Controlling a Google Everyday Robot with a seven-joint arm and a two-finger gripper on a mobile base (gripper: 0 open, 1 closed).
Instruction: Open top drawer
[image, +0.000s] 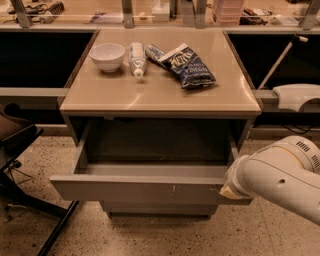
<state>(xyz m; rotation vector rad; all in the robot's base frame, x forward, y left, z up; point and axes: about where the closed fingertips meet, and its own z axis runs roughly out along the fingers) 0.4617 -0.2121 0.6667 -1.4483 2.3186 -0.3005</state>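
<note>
Speckled floor (150, 237), tan bench (160, 95) at centre carrying white bowl (107, 55), bottle (136, 57), blue bag (187, 67). Lower centre: top drawer (140, 190) standing pulled out. Lower right: gripper (226, 192) against drawer front's right end; grip state impossible to tell.
</note>
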